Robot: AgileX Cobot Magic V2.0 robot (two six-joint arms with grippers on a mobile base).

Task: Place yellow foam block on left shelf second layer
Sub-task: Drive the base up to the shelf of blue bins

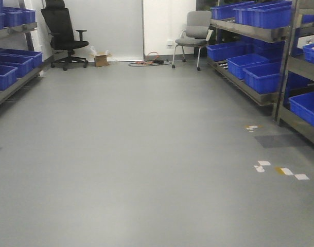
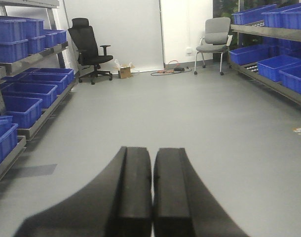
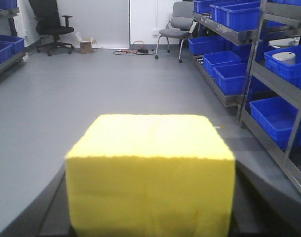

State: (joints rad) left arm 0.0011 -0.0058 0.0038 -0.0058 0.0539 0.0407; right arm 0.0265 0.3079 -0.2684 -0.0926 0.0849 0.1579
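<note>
Ahead of the robot, in the front-facing view, lies an open grey floor [image 1: 136,154]. The left shelf [image 1: 13,88] with its blue bins [image 1: 10,64] shows only at the picture's edge, and the right shelf [image 1: 249,35] runs along the other side. 1 black office chair [image 1: 62,31] and 1 grey chair [image 1: 194,33] stand at the far wall. Neither arm shows in this view.

From the left wrist, the left gripper [image 2: 153,153] is clenched: its 2 black jaws press together with nothing between them. Rows of blue bins fill the left shelf, well apart from this gripper.

From the right wrist, the yellow foam block [image 3: 150,173] fills the near picture. It sits between the dark jaws of the right gripper [image 3: 150,217], which seem to be grasping it, though the contact itself is hidden by the block.

The step in hand appears to be carrying: the block is lifted but not yet near its shelf. The next move probably calls for the base to turn or drive to the left shelf, and then for the right arm to reach across to the 2nd layer and release the block there.
</note>
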